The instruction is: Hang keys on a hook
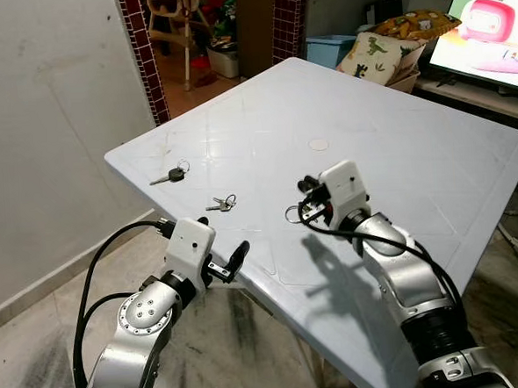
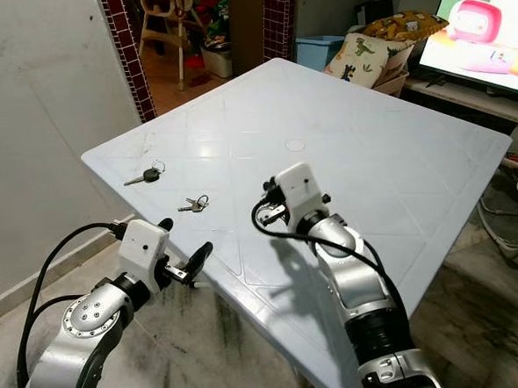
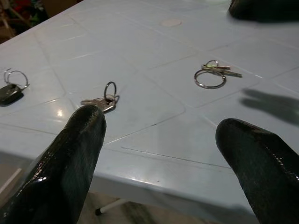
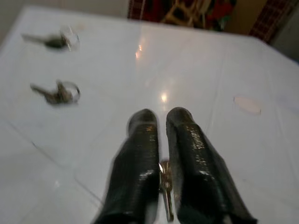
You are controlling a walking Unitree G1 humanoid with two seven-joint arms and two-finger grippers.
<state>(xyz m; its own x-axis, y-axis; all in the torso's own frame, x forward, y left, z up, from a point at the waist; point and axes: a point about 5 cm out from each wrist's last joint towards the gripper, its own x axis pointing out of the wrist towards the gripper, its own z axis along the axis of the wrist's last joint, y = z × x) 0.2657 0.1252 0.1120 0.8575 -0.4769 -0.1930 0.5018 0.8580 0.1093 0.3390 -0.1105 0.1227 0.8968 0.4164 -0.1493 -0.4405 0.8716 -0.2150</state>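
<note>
Metal keys (image 4: 165,186), on table below right gripper (image 4: 161,123)

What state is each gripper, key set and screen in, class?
Right gripper: nearly shut, above ringed keys.
Left gripper: open, at table edge.
Black-headed key: flat on table.
Small key bunch: flat on table.
Television: on.
</note>
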